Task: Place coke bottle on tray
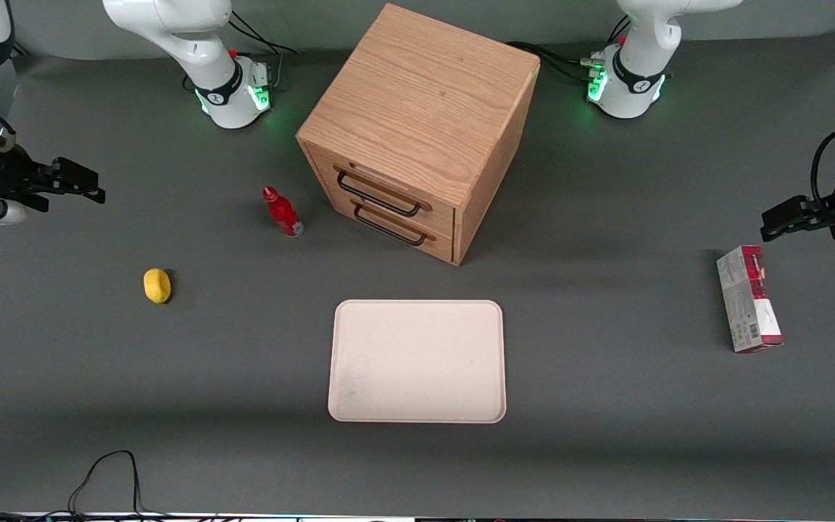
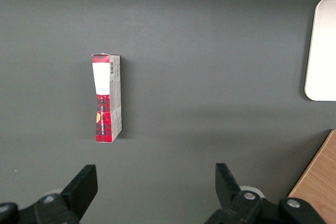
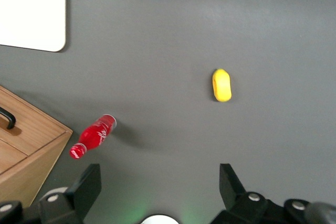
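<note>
1. Coke bottle (image 1: 283, 213) upright on the grey table (image 1: 606, 406), red cap on top, clear base down; beside the lower front corner of the wooden drawer cabinet (image 1: 417, 109), just apart from it; also seen from the right wrist camera (image 3: 92, 136), next to the cabinet's edge (image 3: 26, 145)
2. Not held, nothing touching it
3. Tray (image 1: 417, 361) flat on the table, cream, rounded corners, low rim, nothing on it; nearer to the front camera than the bottle and the cabinet; well apart from the bottle; one corner visible in the right wrist view (image 3: 31, 9) and one edge in the left wrist view (image 2: 321, 51)
4. Yellow lemon-like object (image 1: 157, 285) on the table, nearer the front camera than the bottle and toward the working arm's end; well apart from the bottle; visible too from the right wrist (image 3: 221, 85)
5. Claw (image 1: 73, 181) above the table at the working arm's end, well apart from the bottle, fingers spread wide and holding nothing (image 3: 157, 187)
6. Red-and-white carton box (image 1: 749, 308) lying toward the parked arm's end of the table, also seen in the left wrist view (image 2: 107, 97)
</note>
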Tool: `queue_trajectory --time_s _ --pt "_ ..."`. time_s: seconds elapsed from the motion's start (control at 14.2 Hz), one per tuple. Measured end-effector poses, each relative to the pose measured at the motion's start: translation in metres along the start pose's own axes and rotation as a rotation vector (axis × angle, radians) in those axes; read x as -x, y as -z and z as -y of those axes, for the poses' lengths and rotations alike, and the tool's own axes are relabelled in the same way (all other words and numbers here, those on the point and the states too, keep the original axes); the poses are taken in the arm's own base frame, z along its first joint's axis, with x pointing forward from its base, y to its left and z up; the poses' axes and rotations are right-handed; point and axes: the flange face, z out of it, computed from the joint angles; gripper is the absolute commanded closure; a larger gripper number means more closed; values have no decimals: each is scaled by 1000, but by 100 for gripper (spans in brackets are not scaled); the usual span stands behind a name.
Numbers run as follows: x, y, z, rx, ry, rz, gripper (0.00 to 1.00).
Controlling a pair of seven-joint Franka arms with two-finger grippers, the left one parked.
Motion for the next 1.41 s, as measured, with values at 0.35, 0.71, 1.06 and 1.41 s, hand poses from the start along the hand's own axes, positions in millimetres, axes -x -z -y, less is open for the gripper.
queue_trajectory --time_s 0.35,0.71,1.06,1.41 --pt "-5 4 -2 21 1 -3 0" --pt "-18 10 -2 25 3 -18 0" --pt "-57 5 -5 22 1 -1 0" --pt "-63 4 -2 -20 -1 3 0"
